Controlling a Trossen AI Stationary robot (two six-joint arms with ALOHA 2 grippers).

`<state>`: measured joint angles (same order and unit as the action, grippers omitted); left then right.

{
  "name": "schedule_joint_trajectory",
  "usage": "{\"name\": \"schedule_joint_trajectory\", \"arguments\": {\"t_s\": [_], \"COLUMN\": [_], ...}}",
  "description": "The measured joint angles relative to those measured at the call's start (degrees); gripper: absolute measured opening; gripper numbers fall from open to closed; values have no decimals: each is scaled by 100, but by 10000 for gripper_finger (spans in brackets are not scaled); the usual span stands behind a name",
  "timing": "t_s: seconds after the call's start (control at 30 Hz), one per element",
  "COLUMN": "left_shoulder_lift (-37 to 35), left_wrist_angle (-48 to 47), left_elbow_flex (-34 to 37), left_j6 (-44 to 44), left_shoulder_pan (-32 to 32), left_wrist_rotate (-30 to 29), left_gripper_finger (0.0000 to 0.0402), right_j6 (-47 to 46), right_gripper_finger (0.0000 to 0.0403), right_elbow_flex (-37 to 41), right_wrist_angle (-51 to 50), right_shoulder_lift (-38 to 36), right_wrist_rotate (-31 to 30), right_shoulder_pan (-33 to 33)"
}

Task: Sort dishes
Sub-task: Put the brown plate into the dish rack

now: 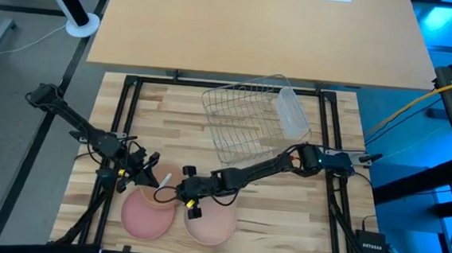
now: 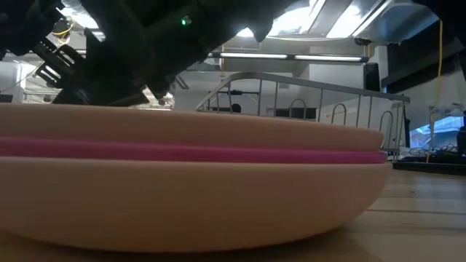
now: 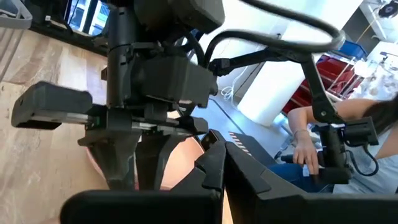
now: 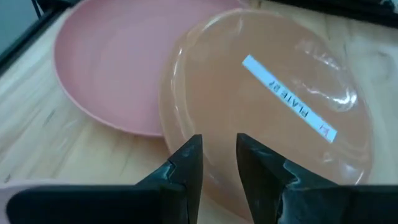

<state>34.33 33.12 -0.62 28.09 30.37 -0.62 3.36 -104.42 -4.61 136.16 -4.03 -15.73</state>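
Observation:
Three dishes lie near the table's front edge. The magenta-pink plate (image 1: 146,217) (image 4: 112,68) sits left and the pale peach plate (image 1: 213,223) (image 2: 218,204) right. The tan-brown plate (image 1: 160,192) (image 4: 267,124) is upside down, its white label (image 4: 286,96) showing, and leans on the pink plate's rim. My right gripper (image 1: 191,202) (image 4: 219,155) hangs over the tan plate's near edge, fingers a little apart with nothing between them. My left gripper (image 1: 144,175) (image 3: 214,168) is shut, level, beside the tan plate's far left side. Whether it touches the plate I cannot tell.
A silver wire rack (image 1: 247,116) stands at the table's middle back, with a clear plastic cup (image 1: 292,114) at its right side. A person's hand (image 3: 305,149) shows beyond the table in the left wrist view. Bare wood lies right of the peach plate.

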Motion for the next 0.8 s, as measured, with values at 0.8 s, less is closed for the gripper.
{"name": "schedule_joint_trajectory", "arguments": {"t_s": [0.8], "left_shoulder_lift": [-2], "left_wrist_angle": [-10], "left_elbow_flex": [0], "left_j6": [46], "left_shoulder_pan": [0], "left_wrist_rotate": [-1], "left_gripper_finger": [0], "right_j6": [-9], "right_gripper_finger": [103], "right_elbow_flex": [0], "right_wrist_angle": [-858], "right_shoulder_lift": [-3], "right_wrist_rotate": [149], "right_shoulder_pan": [-2]}}
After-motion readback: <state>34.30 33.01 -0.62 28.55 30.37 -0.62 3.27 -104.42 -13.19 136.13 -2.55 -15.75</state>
